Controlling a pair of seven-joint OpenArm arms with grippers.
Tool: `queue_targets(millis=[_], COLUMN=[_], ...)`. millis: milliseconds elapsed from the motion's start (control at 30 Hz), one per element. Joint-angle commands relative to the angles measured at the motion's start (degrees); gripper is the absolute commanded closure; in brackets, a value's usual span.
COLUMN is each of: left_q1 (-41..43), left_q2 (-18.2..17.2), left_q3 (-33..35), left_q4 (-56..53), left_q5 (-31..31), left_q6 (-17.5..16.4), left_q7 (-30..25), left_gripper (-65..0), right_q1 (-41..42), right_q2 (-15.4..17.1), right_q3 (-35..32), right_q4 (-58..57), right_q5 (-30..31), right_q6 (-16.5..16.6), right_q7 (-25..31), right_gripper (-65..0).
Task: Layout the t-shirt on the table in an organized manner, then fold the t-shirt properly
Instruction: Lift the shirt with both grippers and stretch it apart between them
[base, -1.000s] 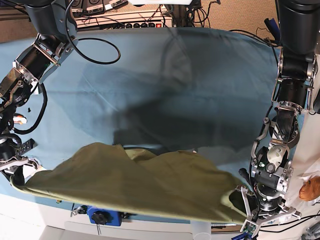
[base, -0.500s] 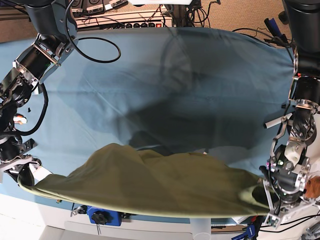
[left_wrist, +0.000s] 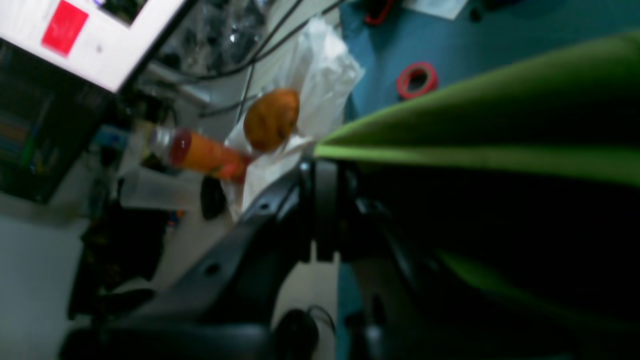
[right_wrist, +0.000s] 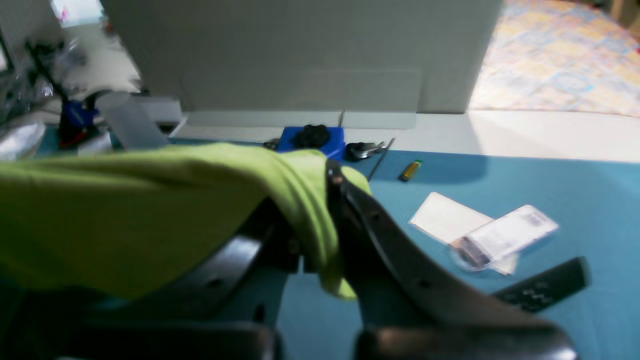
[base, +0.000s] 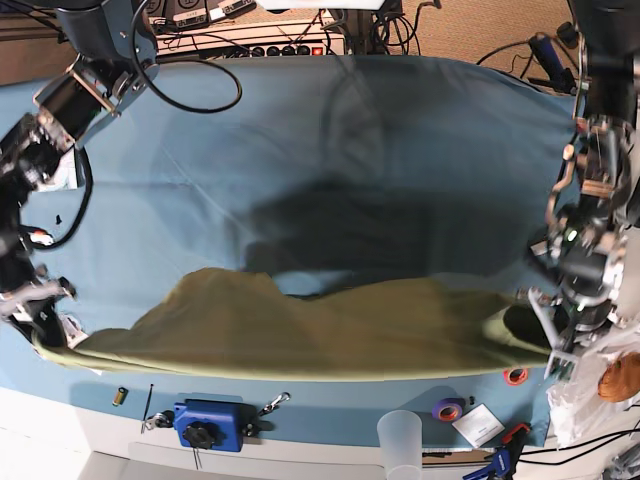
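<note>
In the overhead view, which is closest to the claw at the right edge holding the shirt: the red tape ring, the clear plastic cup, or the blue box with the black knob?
From the left gripper:
1. Red tape ring, just below it.
2. Clear plastic cup, front edge, middle.
3. Blue box, front edge, far across.

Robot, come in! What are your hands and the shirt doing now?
Left gripper and right gripper shut on t-shirt. Stretched above table. Nothing blocking.

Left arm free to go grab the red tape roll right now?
Probably not. The left hand is shut on the t-shirt, stretched to the right hand. The red tape roll lies close by, but reaching means dropping the shirt.
</note>
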Motion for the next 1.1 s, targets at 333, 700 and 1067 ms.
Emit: queue_targets(millis=[333, 700, 1067], left_q1=[18.36, 31.43, 32.68], left_q2=[-1.05, -1.2, -1.18], left_q3=[-16.0, -29.86, -35.41], left_q4=[17.75, 22.47, 22.47], left_q5=[1.36, 1.38, -15.39], left_q6=[0.74, 0.31, -7.78], left_q7=[-2.23, -3.89, -13.38], left_gripper=[0.0, 0.0, 0.0], right_q1=[-13.77, -24.96, -28.39], right_q2=[1.29, -5.09, -7.58], right_q3=[10.97, 17.55, 19.61], right_q4=[14.78, 30.64, 33.4], right_q5=[7.61, 12.02, 8.74], right_q6=[2.02, 2.02, 2.02], right_q7=[1.29, 1.29, 1.27], right_gripper=[0.0, 0.0, 0.0])
